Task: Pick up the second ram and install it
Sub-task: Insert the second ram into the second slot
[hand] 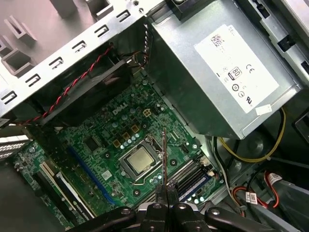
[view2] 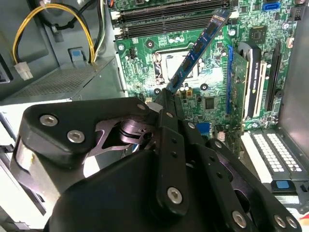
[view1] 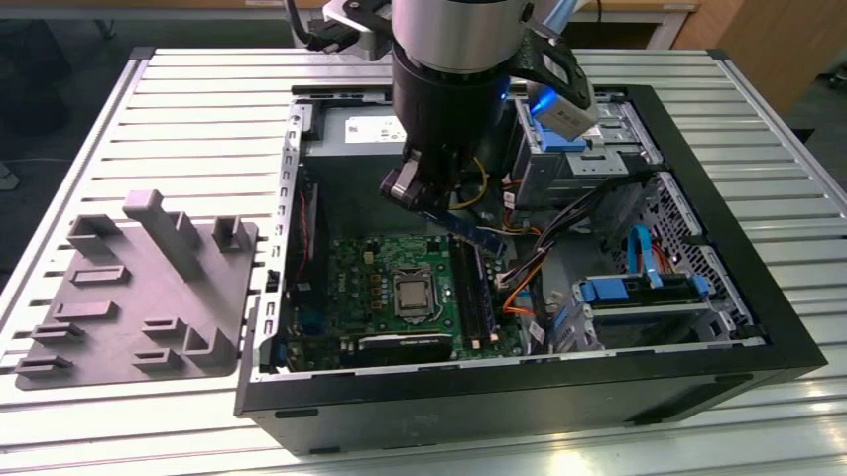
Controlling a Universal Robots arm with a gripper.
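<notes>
**Holding the second ram above the motherboard**

Gripper closed on one end of the stick, which is off the surface and hangs inside the open computer case. The free end slants down toward the board. In the second wrist view the stick runs out from the fingertips as a narrow blue strip with a row of small chips. It points toward the long black memory slots but is not yet in one. The first wrist view shows it edge-on, a thin line over the area between the processor socket and the slots.

By my judgement the stick is very light and stiff, though thin enough to crack or flex if it is levered sideways. The contact edge and the chips are the fragile parts (best left untouched). A pinch across the flat faces near one short end, as here, looks right, though so far from the middle it leaves a long lever that could tilt under pressure.

The grey tray of upright blocks lies beside the case, on the exterior view's left.
</notes>
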